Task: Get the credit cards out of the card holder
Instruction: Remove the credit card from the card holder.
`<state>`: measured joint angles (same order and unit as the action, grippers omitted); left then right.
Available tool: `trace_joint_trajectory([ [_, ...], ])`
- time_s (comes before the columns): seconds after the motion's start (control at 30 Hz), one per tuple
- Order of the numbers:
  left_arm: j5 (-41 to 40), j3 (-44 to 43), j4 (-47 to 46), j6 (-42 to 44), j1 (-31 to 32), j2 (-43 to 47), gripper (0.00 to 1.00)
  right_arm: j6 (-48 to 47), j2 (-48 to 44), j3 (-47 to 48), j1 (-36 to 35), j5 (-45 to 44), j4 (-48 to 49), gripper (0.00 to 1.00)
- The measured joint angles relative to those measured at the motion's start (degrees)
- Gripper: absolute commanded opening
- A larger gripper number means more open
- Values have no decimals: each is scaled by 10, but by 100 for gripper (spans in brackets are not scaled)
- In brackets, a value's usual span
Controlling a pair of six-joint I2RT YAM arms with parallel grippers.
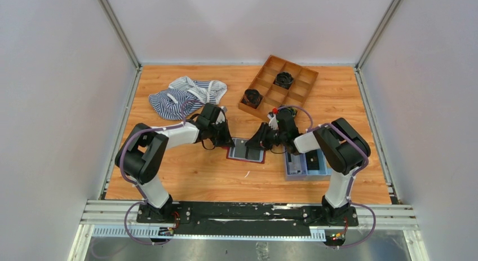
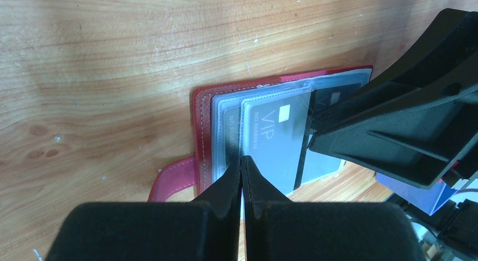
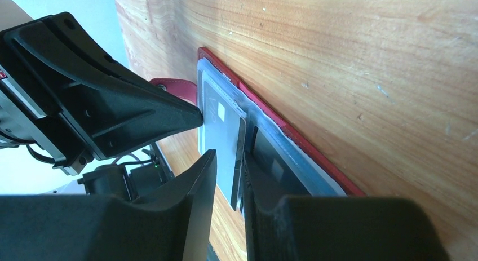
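Observation:
The maroon card holder lies open on the wooden table between my two grippers. In the left wrist view its red edge and strap tab show, with a pale grey-blue VIP card sticking out of a clear pocket. My left gripper is shut, its tips pressed on the pocket's edge beside that card; from above the left gripper sits at the holder's left end. My right gripper is open a little, with the card edge between its fingers, against the right one. From above the right gripper's tips are at the holder's middle.
A brown divided tray with black coils stands at the back. A striped cloth lies at the back left. A light-blue tray sits under my right arm. A small white scrap lies in front of the holder.

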<state>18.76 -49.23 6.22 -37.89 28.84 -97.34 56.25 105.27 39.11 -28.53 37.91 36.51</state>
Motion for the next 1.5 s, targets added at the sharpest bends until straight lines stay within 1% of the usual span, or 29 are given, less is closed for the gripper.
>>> trace_joint_trajectory([
  [0.07, 1, 0, 0, 0, 0, 0, 0, -1, 2, 0, -2, -3, 4, 23],
  [0.1, 1, 0, 0, 0, 0, 0, 0, -3, 4, 0, -3, -6, 5, 19],
  [0.2, 1, 0, 0, 0, 0, 0, 0, -8, 5, 0, -5, -13, 6, 2],
  [0.23, 1, 0, 0, 0, -1, 0, 0, -10, 6, 0, -5, -15, 6, 0],
  [0.57, -6, 5, 0, 0, -2, 7, 0, -11, 5, -2, -7, -21, 6, 0],
  [0.8, -34, 23, 5, 7, -10, 18, 0, 4, -14, -3, -7, -27, -23, 0],
  [1.0, -36, 23, 3, 9, -11, 19, 0, 19, -32, -14, -7, -35, -42, 0],
  [1.5, -32, 25, 0, 14, -11, 21, 0, 41, -37, -29, -7, -31, -21, 0],
])
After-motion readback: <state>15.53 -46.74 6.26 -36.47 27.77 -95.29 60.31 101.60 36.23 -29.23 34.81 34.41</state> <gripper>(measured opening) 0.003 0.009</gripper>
